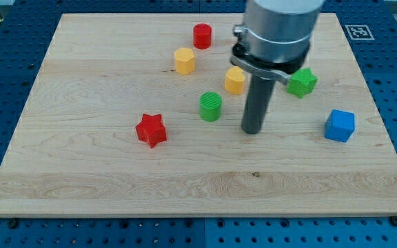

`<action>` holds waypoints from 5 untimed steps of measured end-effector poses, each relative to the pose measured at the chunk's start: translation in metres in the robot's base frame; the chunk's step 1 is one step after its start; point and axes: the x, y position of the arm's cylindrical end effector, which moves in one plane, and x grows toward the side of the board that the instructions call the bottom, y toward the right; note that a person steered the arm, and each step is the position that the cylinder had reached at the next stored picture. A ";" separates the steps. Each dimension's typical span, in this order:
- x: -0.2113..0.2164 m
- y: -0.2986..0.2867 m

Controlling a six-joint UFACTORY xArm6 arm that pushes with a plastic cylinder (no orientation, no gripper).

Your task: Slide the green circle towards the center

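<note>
The green circle (211,106) is a short green cylinder standing near the middle of the wooden board (81,172). My tip (252,130) is the lower end of a dark rod that hangs from the grey arm at the view's top. It rests on the board to the right of the green circle and slightly lower, with a clear gap between them.
A red star (151,129) lies left of the green circle. A yellow hexagon (184,60), a red cylinder (202,35) and a yellow block (234,80) lie above it. A green star (302,82) and a blue cube (340,125) lie at the right.
</note>
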 end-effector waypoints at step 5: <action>-0.033 -0.060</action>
